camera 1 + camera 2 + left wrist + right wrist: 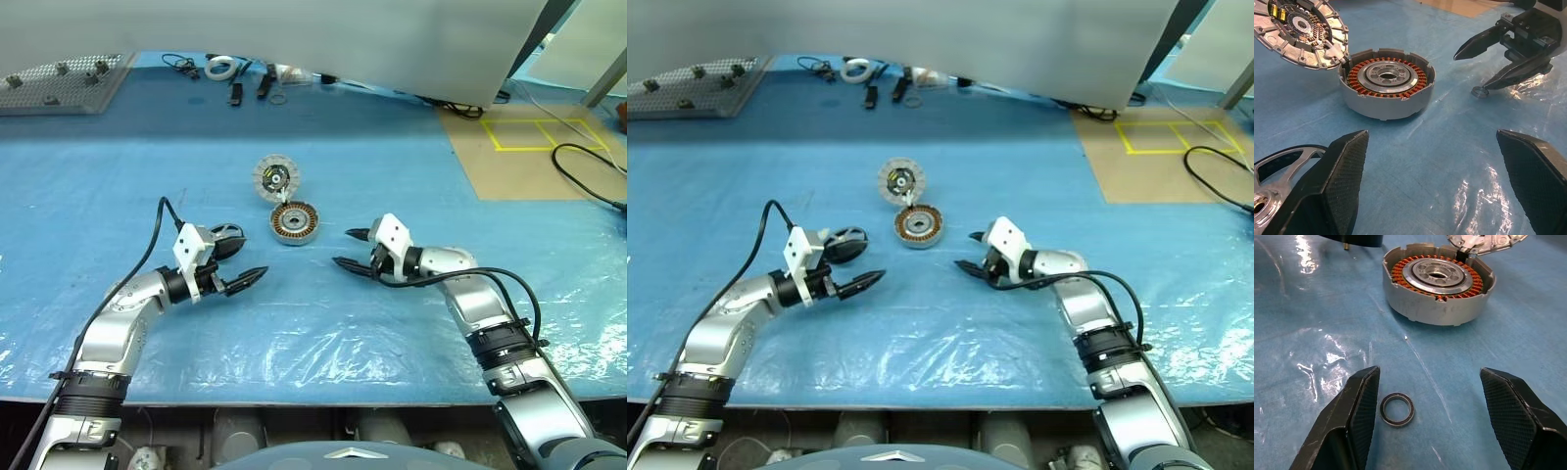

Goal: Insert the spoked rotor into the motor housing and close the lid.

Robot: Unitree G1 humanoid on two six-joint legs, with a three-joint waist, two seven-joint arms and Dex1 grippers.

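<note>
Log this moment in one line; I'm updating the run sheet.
left end effector: open, empty | right end effector: open over small ring | motor housing: no spoked rotor | lid: off

Your motor housing (295, 223) sits mid-surface on the blue surface (98, 196), copper windings showing, with the lid (275, 178) propped open just behind it, touching its rim. Your left gripper (245, 258) hangs with fingers spread beside the spoked rotor (226, 234). Your right gripper (353, 249) faces the housing, fingers apart, empty.
</note>
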